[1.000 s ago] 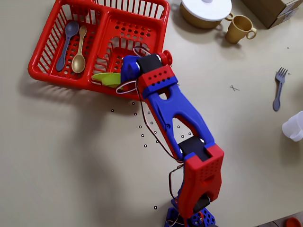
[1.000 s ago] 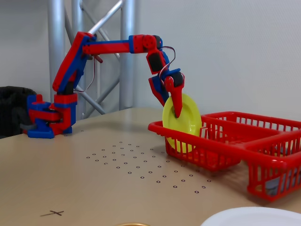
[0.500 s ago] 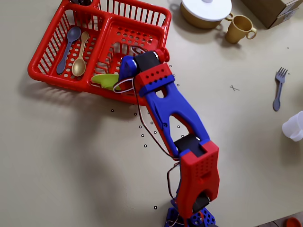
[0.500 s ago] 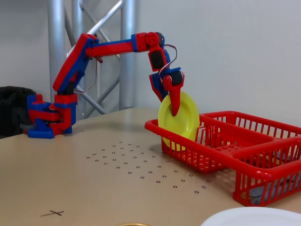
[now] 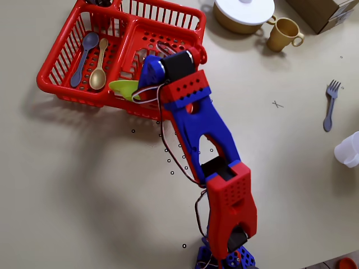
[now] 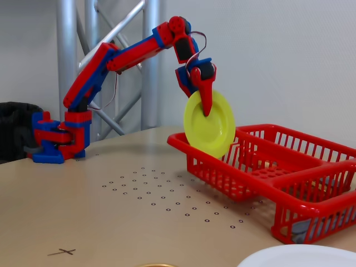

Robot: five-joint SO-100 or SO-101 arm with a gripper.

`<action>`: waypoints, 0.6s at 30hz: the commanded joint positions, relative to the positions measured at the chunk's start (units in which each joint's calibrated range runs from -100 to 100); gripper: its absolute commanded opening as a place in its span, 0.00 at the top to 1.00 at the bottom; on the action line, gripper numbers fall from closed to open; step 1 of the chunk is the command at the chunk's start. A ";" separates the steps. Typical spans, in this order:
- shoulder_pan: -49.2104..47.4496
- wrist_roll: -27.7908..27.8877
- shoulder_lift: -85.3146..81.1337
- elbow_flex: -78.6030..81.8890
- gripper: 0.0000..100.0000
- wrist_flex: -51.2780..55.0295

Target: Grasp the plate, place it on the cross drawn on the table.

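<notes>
I count 1 round lime-green plastic plate (image 6: 209,123), 1 red slatted plastic basket (image 6: 289,183), 2 spoons (image 5: 91,58). My red-and-blue claw (image 6: 207,109) clamps the plate's upper rim, plate hanging upright above the basket.

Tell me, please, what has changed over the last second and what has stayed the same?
The gripper, shut on the plate, has raised it higher, nearly clear of the red basket, which shifted a little along the table. The cross, fork and cup stayed put.
</notes>
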 commanded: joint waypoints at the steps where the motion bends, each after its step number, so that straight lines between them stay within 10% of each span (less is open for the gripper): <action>1: -0.80 -1.07 -5.21 -9.14 1.00 -0.51; 18: -2.17 -3.42 -10.79 0.10 1.00 5.84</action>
